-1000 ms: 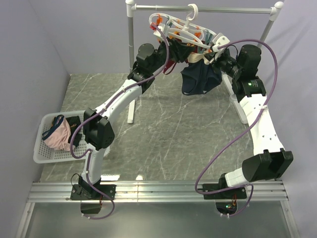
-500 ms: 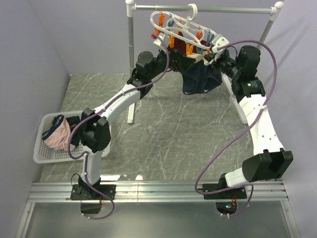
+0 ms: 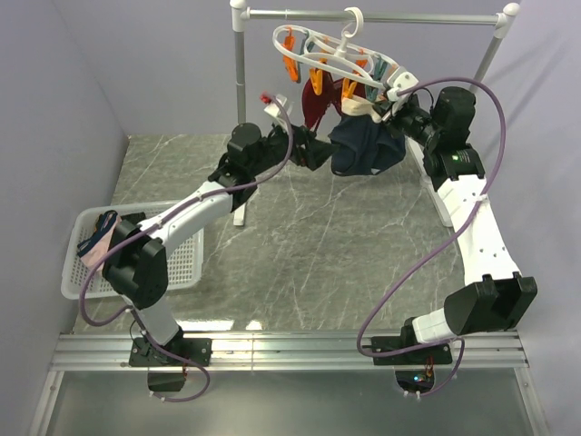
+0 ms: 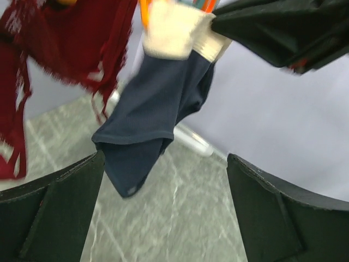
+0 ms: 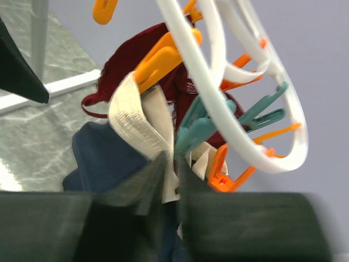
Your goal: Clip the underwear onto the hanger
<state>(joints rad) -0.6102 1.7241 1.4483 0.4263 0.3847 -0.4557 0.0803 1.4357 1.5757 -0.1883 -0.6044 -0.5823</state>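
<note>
Underwear [image 3: 359,151] pinched in raised right gripper [image 3: 387,105] under hanger [image 5: 203,72], left gripper [image 3: 318,151] outstretched, spread wide, empty.

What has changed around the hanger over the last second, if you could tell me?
The left gripper has drawn back and down from the hanger, its jaws now open and empty. The hanger has shifted slightly. The right gripper stays pinched on the underwear, which still hangs from the hanger.

left arm [image 3: 195,204]: white links, black joints
right arm [image 3: 477,222]: same
cables [image 3: 359,336]: purple, looping
left gripper [image 4: 163,218]: black fingers
</note>
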